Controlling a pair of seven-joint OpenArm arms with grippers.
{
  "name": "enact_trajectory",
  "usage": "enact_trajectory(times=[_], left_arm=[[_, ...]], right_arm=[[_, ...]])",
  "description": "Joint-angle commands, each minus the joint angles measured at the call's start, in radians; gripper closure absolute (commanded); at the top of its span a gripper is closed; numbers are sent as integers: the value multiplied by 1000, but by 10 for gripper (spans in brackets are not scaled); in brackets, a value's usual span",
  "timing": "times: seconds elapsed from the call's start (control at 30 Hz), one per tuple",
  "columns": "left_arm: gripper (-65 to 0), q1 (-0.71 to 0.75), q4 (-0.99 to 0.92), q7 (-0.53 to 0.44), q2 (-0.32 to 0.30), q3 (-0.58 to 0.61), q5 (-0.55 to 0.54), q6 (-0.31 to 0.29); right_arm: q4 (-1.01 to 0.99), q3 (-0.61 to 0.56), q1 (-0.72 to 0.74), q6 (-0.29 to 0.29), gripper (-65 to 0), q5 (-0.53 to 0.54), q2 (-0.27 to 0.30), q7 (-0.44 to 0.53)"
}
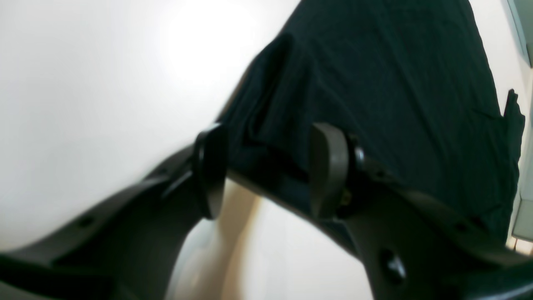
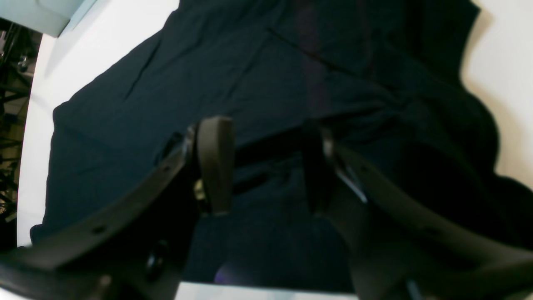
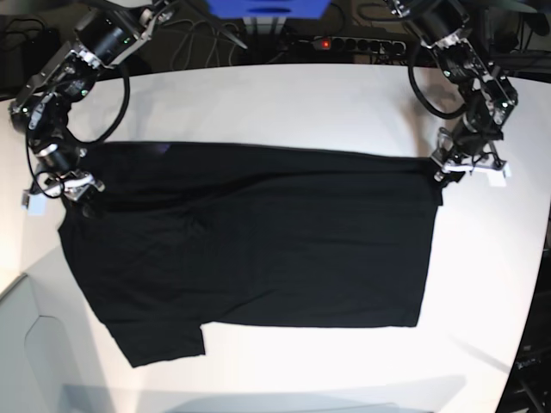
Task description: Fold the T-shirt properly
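Observation:
The black T-shirt [image 3: 258, 241] lies spread flat on the white table [image 3: 301, 103], one sleeve [image 3: 164, 344] sticking out at the front left. Its collar tag is not visible. My left gripper [image 3: 443, 175] sits at the shirt's far right corner. In the left wrist view the gripper [image 1: 268, 171] is open, with the shirt's [image 1: 374, 83] bunched hem edge between the fingers. My right gripper [image 3: 83, 191] is at the shirt's far left edge. In the right wrist view it [image 2: 266, 166] is open, well above wrinkled cloth [image 2: 166, 91].
A power strip [image 3: 344, 43] with cables and a blue object [image 3: 267, 7] sit behind the table's far edge. A grey surface [image 3: 26, 344] lies beyond the table's front left edge. Bare table surrounds the shirt.

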Motion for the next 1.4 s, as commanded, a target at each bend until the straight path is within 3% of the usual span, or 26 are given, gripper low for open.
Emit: enact_trajectory(times=[0.0, 0.23, 0.77, 1.37], left_arm=[[-302, -16, 16, -11, -7, -4, -15, -6], [-302, -19, -11, -11, -9, -2, -118, -3], [-302, -58, -106, -12, -4, -4, -120, -5], [-302, -194, -103, -6, 65, 1, -120, -5]], right_arm=[[16, -1, 13, 5, -271, 23, 13, 20], [16, -1, 3, 5, -271, 23, 15, 18], [16, -1, 0, 5, -271, 23, 15, 20], [16, -1, -2, 5, -271, 23, 16, 12]])
